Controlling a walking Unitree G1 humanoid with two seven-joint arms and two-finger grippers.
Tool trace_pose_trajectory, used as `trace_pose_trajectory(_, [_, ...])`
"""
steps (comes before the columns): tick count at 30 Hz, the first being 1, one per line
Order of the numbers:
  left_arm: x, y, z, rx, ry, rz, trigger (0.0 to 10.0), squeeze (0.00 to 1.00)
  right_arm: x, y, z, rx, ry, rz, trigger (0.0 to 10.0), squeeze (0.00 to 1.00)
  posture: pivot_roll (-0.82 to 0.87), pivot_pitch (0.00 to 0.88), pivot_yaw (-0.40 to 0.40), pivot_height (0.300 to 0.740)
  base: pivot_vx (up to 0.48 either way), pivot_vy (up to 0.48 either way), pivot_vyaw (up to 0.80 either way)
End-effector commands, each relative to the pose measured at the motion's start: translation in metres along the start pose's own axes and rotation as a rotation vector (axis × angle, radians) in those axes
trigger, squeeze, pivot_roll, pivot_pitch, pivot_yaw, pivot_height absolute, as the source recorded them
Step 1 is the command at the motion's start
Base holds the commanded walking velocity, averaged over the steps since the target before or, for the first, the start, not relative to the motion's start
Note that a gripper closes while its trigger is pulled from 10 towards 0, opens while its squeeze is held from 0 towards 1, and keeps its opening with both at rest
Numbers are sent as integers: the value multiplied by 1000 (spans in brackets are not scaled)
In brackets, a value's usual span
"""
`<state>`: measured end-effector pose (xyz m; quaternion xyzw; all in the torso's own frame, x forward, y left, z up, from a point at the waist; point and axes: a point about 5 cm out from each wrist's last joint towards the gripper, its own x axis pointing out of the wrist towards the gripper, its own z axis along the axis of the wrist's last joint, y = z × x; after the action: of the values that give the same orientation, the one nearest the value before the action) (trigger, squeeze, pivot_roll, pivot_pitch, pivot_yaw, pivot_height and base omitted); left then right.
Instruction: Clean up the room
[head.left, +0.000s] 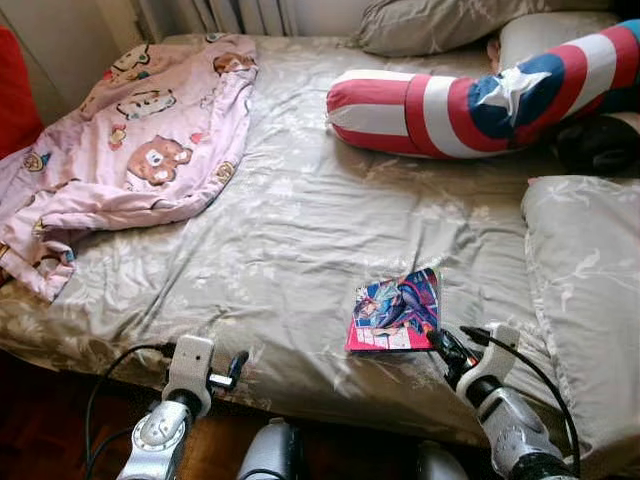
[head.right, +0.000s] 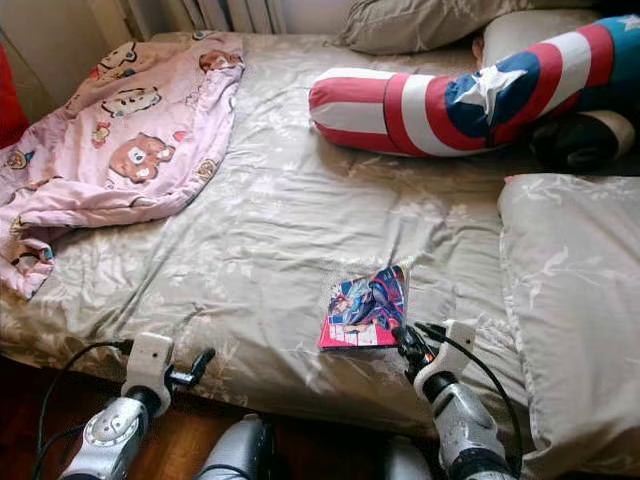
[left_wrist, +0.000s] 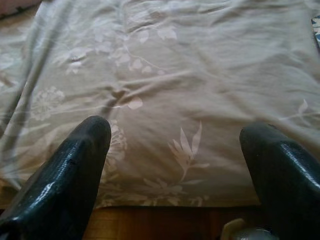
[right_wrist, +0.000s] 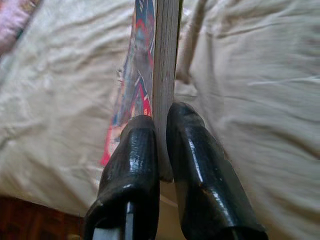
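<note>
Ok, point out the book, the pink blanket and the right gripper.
book (head.left: 395, 312): left eye view, middle of its cover.
pink blanket (head.left: 140, 140): left eye view, its printed middle.
right gripper (right_wrist: 161, 150): right wrist view, between the fingertips pinching the book's edge.

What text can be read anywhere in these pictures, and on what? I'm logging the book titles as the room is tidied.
No text can be read.
Comic book, gripped at its edge by the right gripper: the cover shows colourful art and a pale strip along one edge, too small and blurred to read.
Pink blanket: cartoon bear prints, no legible words.
Striped cushion: a white star, no lettering.
</note>
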<state>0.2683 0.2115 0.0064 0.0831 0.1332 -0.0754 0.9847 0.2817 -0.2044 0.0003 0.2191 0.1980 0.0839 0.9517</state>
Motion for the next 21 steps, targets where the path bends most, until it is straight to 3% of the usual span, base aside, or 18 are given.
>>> trace_pose_trajectory(1, [-5,3,-5,22,21,-7,10000,0,-2,-5,-5,-22,31,-45,10000,0,127,197,94,654,0,0,0])
trace_pose_trajectory(10, [-10,2,-10,23,34,-18,10000,0,-2,-12,1,-109,45,-156,10000,0,134,233,101,654,0,0,0])
trace_pose_trajectory(21, [-13,5,-12,24,45,-11,10000,0,-6,-18,-9,-113,71,-263,10000,0,152,266,106,654,0,0,0])
